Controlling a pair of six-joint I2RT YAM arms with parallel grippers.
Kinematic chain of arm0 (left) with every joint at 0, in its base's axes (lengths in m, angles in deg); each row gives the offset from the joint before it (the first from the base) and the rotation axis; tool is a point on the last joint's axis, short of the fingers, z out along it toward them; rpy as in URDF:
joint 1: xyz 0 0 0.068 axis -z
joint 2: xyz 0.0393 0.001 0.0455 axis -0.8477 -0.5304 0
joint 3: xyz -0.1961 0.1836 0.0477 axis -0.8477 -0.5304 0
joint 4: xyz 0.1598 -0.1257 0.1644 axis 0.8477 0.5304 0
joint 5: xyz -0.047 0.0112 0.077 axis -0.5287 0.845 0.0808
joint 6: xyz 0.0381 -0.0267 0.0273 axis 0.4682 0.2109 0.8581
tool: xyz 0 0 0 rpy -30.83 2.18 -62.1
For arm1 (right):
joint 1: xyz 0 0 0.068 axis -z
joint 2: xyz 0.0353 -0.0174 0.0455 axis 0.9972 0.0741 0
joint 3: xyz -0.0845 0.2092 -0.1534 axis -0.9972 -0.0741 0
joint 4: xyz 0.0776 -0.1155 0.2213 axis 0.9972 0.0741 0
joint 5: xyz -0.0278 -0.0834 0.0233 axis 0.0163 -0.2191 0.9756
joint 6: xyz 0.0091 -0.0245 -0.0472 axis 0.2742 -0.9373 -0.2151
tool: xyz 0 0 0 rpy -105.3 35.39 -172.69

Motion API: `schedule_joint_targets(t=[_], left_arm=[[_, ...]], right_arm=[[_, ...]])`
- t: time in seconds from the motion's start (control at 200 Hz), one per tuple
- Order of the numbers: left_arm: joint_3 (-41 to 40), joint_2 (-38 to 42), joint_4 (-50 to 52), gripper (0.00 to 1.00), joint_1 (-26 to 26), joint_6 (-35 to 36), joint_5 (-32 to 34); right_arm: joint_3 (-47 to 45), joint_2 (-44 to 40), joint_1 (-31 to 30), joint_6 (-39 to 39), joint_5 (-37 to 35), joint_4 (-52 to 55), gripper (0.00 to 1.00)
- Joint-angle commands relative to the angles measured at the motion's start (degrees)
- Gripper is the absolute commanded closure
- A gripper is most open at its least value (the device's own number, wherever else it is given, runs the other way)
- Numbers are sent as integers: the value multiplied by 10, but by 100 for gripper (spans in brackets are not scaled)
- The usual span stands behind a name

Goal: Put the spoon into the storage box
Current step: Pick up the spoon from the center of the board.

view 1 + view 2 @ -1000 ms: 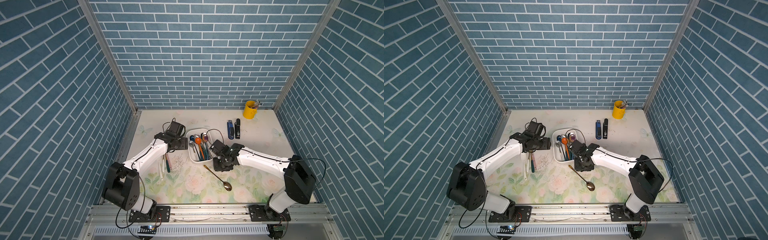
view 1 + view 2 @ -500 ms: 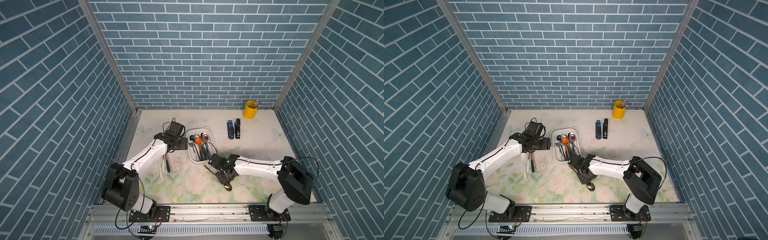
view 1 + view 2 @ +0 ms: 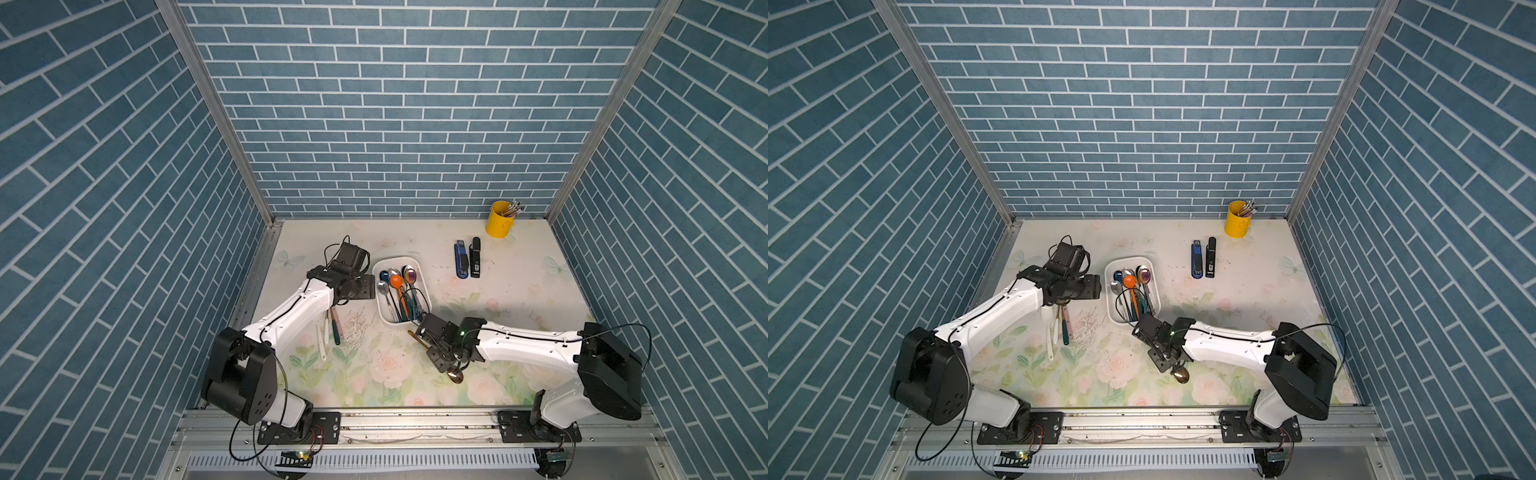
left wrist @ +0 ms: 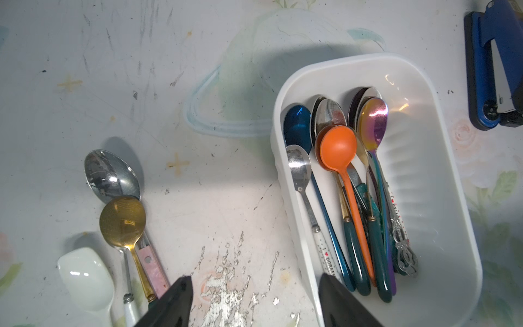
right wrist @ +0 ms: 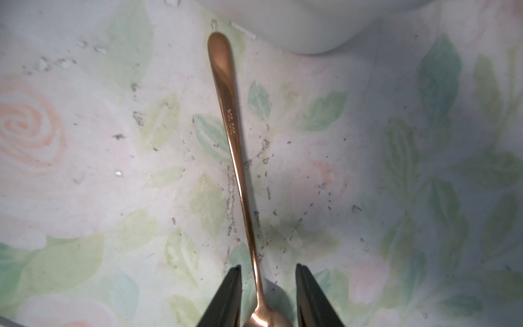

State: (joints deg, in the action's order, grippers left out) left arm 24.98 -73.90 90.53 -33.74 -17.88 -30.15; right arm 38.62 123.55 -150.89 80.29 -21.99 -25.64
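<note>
A rose-gold spoon (image 5: 232, 124) lies on the flowered table just in front of the storage box, its bowl (image 3: 456, 376) toward the table's front edge. My right gripper (image 5: 267, 269) is low over it, open, one finger on each side of the spoon's neck with a gap on both sides. In both top views the right gripper (image 3: 1165, 355) covers the spoon's neck. The storage box (image 3: 397, 259), a shallow white tray (image 4: 424, 170), holds several spoons. My left gripper (image 4: 254, 279) hangs open over the box's left rim, holding nothing.
Left of the box lie loose spoons: a silver one (image 4: 111, 174), a gold one (image 4: 123, 220) and a white one (image 4: 85, 279). A blue stapler (image 3: 460, 259) and a black stapler (image 3: 475, 257) lie at the back right, near a yellow cup (image 3: 498, 220).
My right gripper has moved from the box's near end toward the table's front and down over the rose-gold spoon, its jaws narrowing a little. The left arm has stayed put.
</note>
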Motion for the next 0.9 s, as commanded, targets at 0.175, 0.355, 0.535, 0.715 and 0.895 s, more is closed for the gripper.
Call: schedule_joint_targets(t=[0.175,0.355,0.535,0.715,0.895], left_arm=[[-7,21,13,22,-3,17,14],[-9,28,19,22,-3,30,25],[-24,59,10,22,-3,52,28],[-51,112,-9,21,-3,89,20],[-85,161,-20,20,-3,138,-20]], right_arm=[[-30,45,-9,-20,32,-31,72],[-29,64,-9,-50,59,-30,86],[-19,71,-9,-82,71,-19,98],[9,55,-9,-103,70,-5,100],[62,40,-9,-127,110,22,100]])
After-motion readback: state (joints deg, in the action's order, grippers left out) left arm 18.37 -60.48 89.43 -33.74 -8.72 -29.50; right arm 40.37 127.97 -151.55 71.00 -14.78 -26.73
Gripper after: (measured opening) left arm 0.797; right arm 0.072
